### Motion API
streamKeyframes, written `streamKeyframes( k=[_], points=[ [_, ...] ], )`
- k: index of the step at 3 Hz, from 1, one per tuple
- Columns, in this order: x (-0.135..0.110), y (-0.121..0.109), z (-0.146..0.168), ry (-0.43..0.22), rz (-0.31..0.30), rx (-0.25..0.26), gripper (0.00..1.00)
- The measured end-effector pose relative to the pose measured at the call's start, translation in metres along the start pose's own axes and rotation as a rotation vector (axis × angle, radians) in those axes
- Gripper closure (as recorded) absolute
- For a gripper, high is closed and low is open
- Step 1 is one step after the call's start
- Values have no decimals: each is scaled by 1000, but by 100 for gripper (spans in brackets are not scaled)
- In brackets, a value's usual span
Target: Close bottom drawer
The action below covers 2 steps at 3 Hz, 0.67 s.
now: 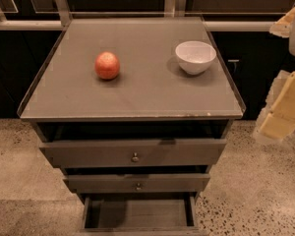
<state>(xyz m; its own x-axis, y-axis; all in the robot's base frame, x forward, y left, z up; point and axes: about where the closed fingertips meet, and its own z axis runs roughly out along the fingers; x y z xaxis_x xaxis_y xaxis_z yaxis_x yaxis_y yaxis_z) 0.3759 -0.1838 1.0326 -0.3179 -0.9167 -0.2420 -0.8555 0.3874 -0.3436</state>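
The bottom drawer of the grey-brown cabinet is pulled out towards me, and its empty inside shows at the lower edge of the view. Its front lies along the picture's bottom edge and its knob is out of view. Above it are the middle drawer and the top drawer, each with a small round knob; both stand slightly out. My gripper is pale yellow-white and hangs at the right edge, level with the cabinet top, well to the right of the drawers and above them. It holds nothing that I can see.
On the cabinet top a red-orange round fruit sits left of centre and a white bowl sits at the right rear. Speckled floor lies on both sides. Dark cabinets and a rail run behind.
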Motion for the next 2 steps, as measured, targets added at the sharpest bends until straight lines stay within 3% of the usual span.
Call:
streamKeyframes(
  k=[1,2],
  points=[
    [0,0,0,0,0,0,0],
    [13,24,5,-30,43,-8,0]
  ],
)
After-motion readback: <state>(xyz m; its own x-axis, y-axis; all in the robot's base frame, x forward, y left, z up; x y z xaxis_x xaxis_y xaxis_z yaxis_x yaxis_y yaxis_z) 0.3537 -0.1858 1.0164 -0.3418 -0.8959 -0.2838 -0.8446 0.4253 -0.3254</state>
